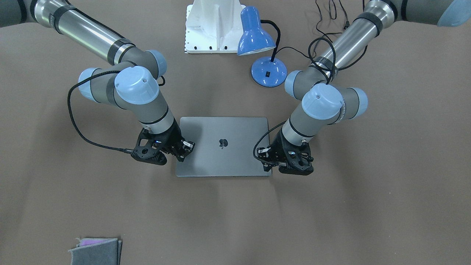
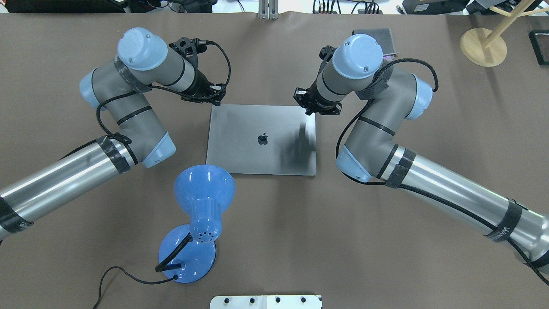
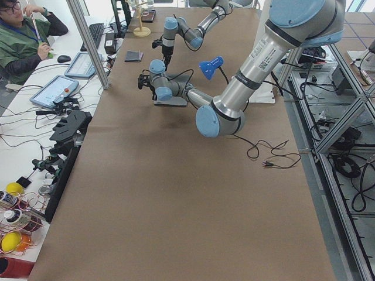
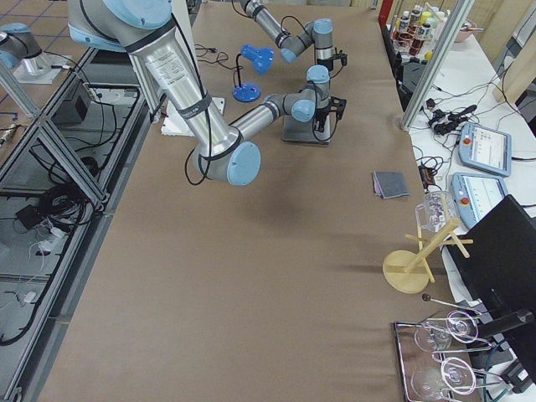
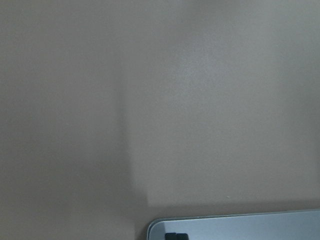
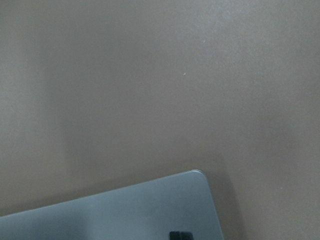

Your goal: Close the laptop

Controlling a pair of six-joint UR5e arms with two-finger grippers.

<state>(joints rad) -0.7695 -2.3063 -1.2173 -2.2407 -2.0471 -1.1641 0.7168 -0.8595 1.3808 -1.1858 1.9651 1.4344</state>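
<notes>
Grey metal laptop (image 2: 240, 141) lies shut and flat in the middle of the worktop (image 2: 300, 240). Seen from overhead, the left tool (image 2: 217, 98) is at its 10 o'clock corner and the right tool (image 2: 307, 107) at 2 o'clock, both with fingers pinched together

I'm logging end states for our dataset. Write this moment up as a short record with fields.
laptop: closed, lid flat, logo up
left gripper: shut, at the lid's far corner on its own side
right gripper: shut, at the lid's other far corner
blue desk lamp: upright, between the laptop and the robot base
task status: appears done
</notes>
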